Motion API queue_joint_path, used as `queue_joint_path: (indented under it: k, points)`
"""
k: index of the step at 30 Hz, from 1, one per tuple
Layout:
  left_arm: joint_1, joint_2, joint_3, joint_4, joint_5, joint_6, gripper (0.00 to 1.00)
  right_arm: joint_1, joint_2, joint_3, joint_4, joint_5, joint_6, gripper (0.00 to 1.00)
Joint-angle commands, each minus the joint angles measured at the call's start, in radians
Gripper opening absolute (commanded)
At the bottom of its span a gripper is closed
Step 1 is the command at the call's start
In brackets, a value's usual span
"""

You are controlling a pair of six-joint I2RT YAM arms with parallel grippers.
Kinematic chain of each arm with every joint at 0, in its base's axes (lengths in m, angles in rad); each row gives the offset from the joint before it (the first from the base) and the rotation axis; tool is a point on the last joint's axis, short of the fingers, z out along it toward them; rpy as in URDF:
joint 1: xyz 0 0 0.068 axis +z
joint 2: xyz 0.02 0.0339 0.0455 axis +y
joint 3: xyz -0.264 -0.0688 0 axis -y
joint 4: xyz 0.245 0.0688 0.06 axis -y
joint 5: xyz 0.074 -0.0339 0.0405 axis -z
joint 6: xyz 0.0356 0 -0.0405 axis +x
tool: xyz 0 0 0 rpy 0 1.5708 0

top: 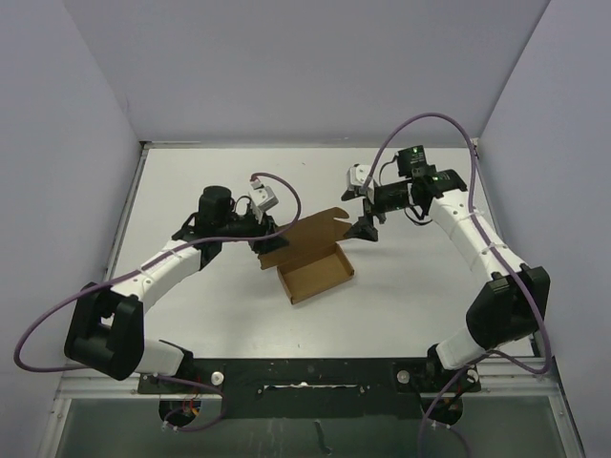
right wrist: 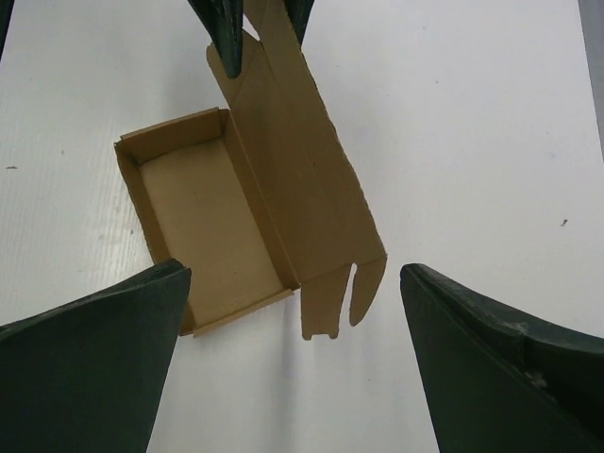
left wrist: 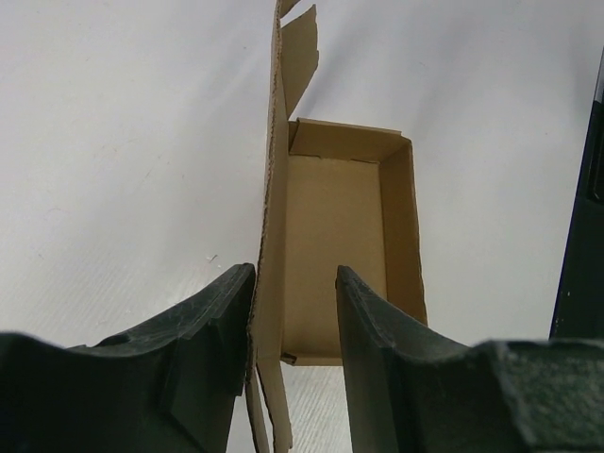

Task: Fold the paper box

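The paper box (top: 315, 272) lies near the middle of the white desk (top: 191, 191). It is an open brown tray with all four low walls standing. From the tray's long wall on the 12 o'clock side in the top view, a broad lid panel (top: 310, 229) rises, and its far end carries two small tabs (right wrist: 330, 304) parted by a slit.

The left fingers (top: 262, 244) sit at the box's 10 o'clock, at the end of the lid panel. In the left wrist view these fingers (left wrist: 203, 349) are spread, and the lid panel (left wrist: 269, 189) passes edge-on between them. The panel touches the finger at 9 o'clock, while a gap showing the tray floor (left wrist: 330, 236) separates it from the finger at 3 o'clock, so they straddle the panel without pinching it.

The right fingers (top: 365, 229) hang at the box's 2 o'clock, just beyond the lid's other end. In the right wrist view we see these fingers (right wrist: 94, 368) spread wide and clear of the cardboard, with the tray (right wrist: 203, 222) and lid (right wrist: 293, 179) lying between and beyond them. The tips of the left fingers (right wrist: 225, 33) show at 12 o'clock in that view, one on either side of the lid's end.
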Motion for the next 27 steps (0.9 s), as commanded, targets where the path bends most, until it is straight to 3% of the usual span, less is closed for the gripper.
queue_joint_path:
  k: [1,14,23,27]
  points:
    - [-0.010,0.010,0.048,-0.006,-0.002,0.002,0.38,0.028,0.034,0.087,-0.074,0.046,-0.096,0.99]
    - [-0.025,0.017,0.060,-0.027,-0.009,0.007,0.35,0.161,0.173,0.198,-0.083,0.215,-0.077,0.90]
    - [-0.036,0.015,0.060,-0.018,-0.017,0.010,0.30,0.179,0.217,0.271,-0.087,0.253,-0.070,0.85]
    - [-0.038,0.009,0.058,-0.017,-0.023,0.010,0.30,0.210,0.260,0.271,-0.082,0.258,-0.088,0.76]
